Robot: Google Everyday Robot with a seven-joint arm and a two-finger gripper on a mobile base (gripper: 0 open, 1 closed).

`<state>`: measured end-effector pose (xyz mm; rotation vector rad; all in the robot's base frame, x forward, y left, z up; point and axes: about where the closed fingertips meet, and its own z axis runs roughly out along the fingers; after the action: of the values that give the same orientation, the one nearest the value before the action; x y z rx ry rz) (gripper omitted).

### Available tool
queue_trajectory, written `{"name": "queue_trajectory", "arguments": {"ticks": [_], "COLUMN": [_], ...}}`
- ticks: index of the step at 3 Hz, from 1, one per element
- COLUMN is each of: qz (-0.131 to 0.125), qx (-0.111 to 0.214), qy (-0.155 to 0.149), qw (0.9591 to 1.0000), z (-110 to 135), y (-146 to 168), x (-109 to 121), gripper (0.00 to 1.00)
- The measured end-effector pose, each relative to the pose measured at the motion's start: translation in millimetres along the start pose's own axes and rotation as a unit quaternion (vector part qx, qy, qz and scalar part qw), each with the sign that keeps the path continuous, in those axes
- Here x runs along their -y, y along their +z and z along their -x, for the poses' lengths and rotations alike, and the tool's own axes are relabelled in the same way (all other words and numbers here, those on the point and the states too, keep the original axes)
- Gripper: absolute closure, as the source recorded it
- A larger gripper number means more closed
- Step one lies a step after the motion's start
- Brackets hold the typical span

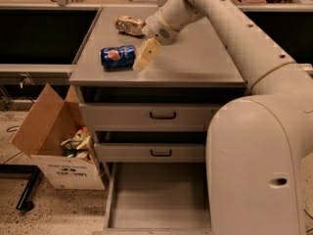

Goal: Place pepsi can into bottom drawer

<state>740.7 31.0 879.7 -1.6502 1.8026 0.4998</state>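
Observation:
The pepsi can point(118, 56) lies on its side on the grey cabinet top point(195, 62), near the left front. My gripper point(142, 62) hangs just right of the can, its tan fingers point(147, 54) pointing down and left, close to the can's right end. It holds nothing that I can see. The bottom drawer point(159, 197) is pulled open below, its grey floor bare. My arm reaches in from the upper right.
A gold-and-white can lies at the back of the cabinet top. Two upper drawers point(161, 115) with black handles are shut. A cardboard box point(58, 146) with rubbish stands on the floor at the left. My white base point(259, 165) fills the right.

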Motion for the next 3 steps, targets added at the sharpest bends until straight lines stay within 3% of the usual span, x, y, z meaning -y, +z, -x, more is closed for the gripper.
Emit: {"name": "queue_trajectory", "arguments": {"ticks": [3], "qz": [0.038], "qx": [0.032], "qy": [-0.004], "qw": [0.9988], "z": [17.7], "y": [31.9], "x": [-7.4], "gripper": [0.00]}}
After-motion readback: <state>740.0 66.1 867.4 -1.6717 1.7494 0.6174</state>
